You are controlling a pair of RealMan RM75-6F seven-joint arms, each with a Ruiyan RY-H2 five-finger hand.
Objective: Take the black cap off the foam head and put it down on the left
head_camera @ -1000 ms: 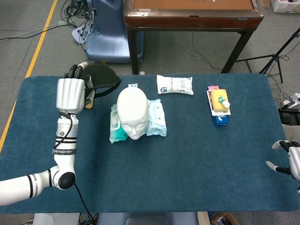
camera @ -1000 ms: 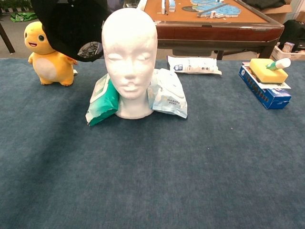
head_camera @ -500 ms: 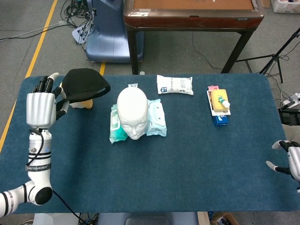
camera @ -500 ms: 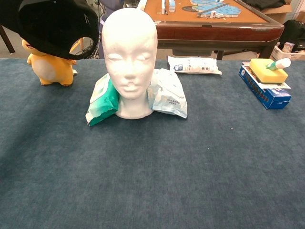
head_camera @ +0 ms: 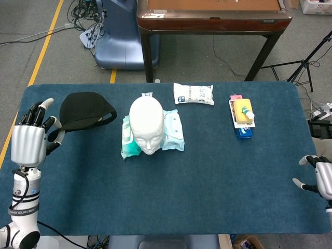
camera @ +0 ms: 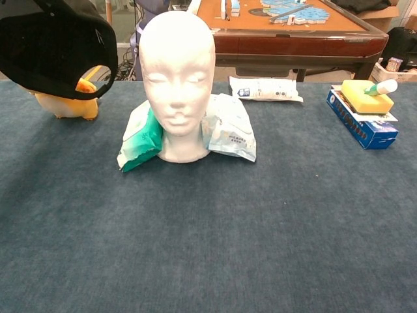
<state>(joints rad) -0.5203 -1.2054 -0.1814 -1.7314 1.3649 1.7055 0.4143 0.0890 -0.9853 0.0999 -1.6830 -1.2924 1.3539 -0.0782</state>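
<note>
Black cap [head_camera: 84, 110] is swinging further out to the left as we watch, well clear of the bare foam head [head_camera: 146, 124] now, and about as high as a moment ago. Our left hand [head_camera: 28, 141] holds it by the near edge, fingers mostly stretched upward; in the chest view the cap hangs above the blue surface [camera: 215, 241], in front of the yellow plush toy [camera: 68, 104]. So removal is done; we judge only the setting down remains. Our right hand [head_camera: 317, 179] idles at the right edge, fingers apart, empty. Print on the white packet [head_camera: 193, 94] is too small to read.
</note>
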